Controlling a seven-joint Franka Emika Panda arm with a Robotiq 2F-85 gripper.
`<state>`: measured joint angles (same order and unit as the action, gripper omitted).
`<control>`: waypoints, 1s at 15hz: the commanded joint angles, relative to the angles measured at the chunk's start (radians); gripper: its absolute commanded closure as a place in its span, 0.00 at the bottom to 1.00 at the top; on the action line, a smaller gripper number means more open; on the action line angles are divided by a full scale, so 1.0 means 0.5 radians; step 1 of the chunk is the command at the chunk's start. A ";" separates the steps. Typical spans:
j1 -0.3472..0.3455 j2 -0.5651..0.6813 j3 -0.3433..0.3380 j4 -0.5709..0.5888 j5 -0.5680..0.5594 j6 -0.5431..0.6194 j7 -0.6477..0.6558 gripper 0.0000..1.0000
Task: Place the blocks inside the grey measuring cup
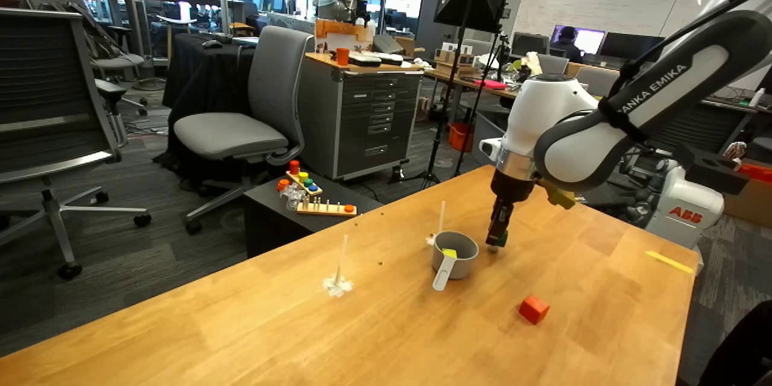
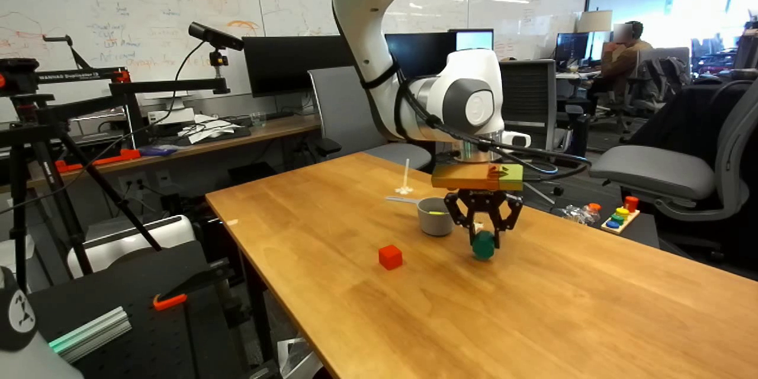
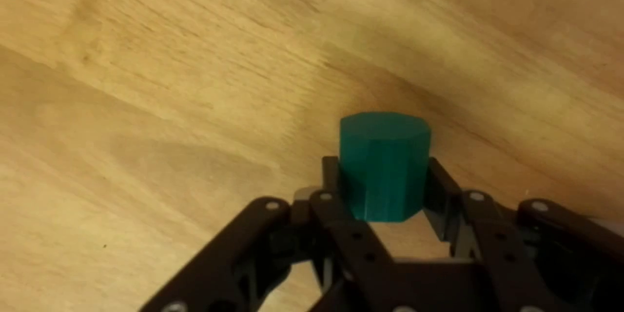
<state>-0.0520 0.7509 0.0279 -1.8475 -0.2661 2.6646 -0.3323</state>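
The grey measuring cup [image 1: 463,266] stands upright on the wooden table; it also shows in an exterior view [image 2: 436,225]. A yellow block [image 1: 449,253] lies inside it, and its top shows in an exterior view [image 2: 438,212]. A red block [image 1: 534,310] sits on the table, apart from the cup, and shows in both exterior views [image 2: 391,257]. My gripper [image 3: 383,178] is shut on a green many-sided block [image 3: 385,170], with a finger on each side. In an exterior view the green block [image 2: 483,246] is low over the table beside the cup; I cannot tell whether it touches the wood.
A thin white stick [image 1: 442,217] stands up right behind the cup, and another white stick [image 1: 344,259] stands farther along the table [image 1: 241,325]. A low black stand [image 1: 271,217] with coloured peg toys is beyond the table's edge.
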 commanded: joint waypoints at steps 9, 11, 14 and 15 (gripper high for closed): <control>0.004 -0.167 0.246 -0.016 0.179 -0.004 -0.050 0.82; 0.006 -0.175 0.264 -0.011 0.191 -0.010 -0.051 0.82; 0.011 -0.187 0.277 -0.004 0.198 -0.024 -0.053 0.82; 0.014 -0.193 0.278 -0.005 0.197 -0.027 -0.053 0.82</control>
<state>-0.0471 0.6869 0.1574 -1.8373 -0.1997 2.6646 -0.3343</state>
